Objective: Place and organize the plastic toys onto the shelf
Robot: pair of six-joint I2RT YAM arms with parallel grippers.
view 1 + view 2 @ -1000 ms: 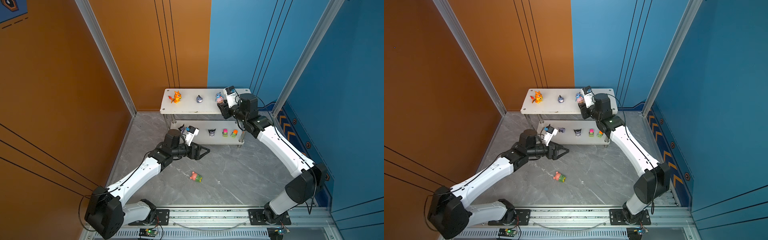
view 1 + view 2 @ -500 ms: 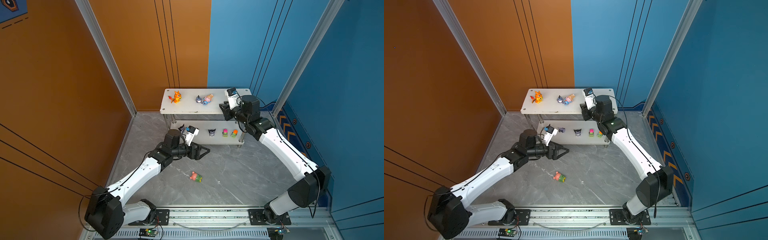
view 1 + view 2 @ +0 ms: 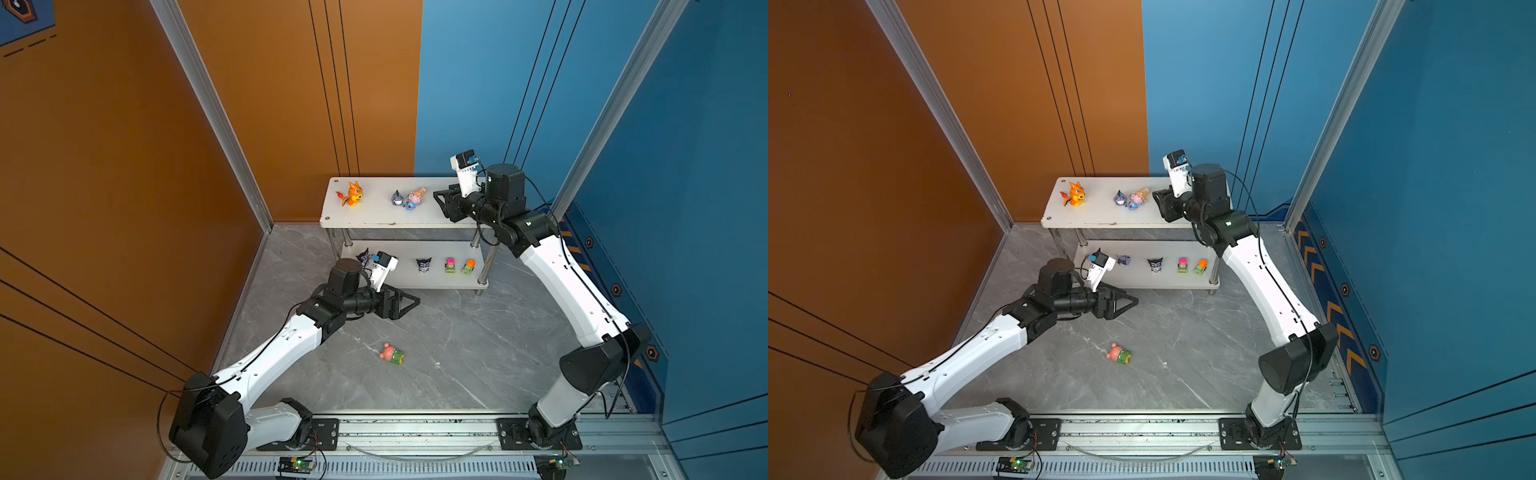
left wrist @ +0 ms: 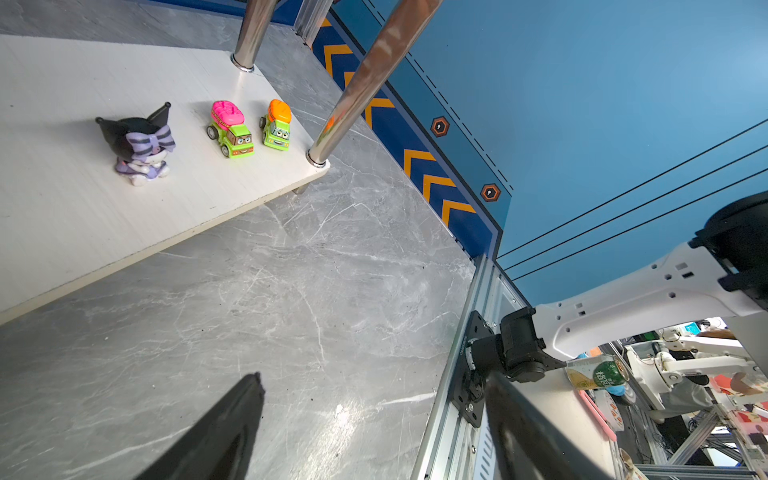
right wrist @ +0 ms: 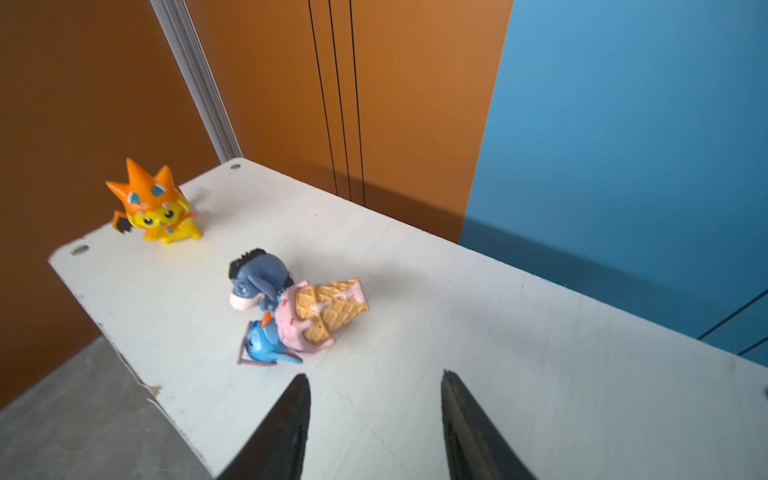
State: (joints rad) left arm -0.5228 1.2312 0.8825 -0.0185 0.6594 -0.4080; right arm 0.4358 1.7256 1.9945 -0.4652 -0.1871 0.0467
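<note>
Our right pincer point(image 5: 376, 378) hangs over the top board point(image 5: 498, 332) of the shelf point(image 3: 374, 218), its two black fingers spread apart with nothing between them. Just ahead of its fingertips, near but not touching, we see the blue creature on ice-cream cone point(image 5: 303, 320) lying on its side on that board. It leans against the grey-blue donkey point(image 5: 255, 282), which stands upright a little farther out from the pincer. The orange dragon point(image 5: 156, 203) stands well beyond both, by the board's far corner. Our left pincer point(image 3: 409, 301) hovers low over the grey floor point(image 3: 457, 353) in front of the shelf, and it too is wide open and empty in both the top views and its wrist view. The pink bear point(image 3: 391, 353) lies tipped over on the floor, well apart from this pincer, on the side nearer the robot's base. On the opposite side, a black-purple imp point(image 4: 139, 145), the pink car point(image 4: 230, 129) and the orange car point(image 4: 276, 124) stand in a row on the lower board point(image 4: 83, 216). The two cars stand just beside each other near a chrome leg point(image 4: 357, 83). In a top view we see another imp point(image 3: 1123, 260) farther along that board, beside this arm's wrist camera point(image 3: 1098, 270). Neither pincer touches any toy.
</note>
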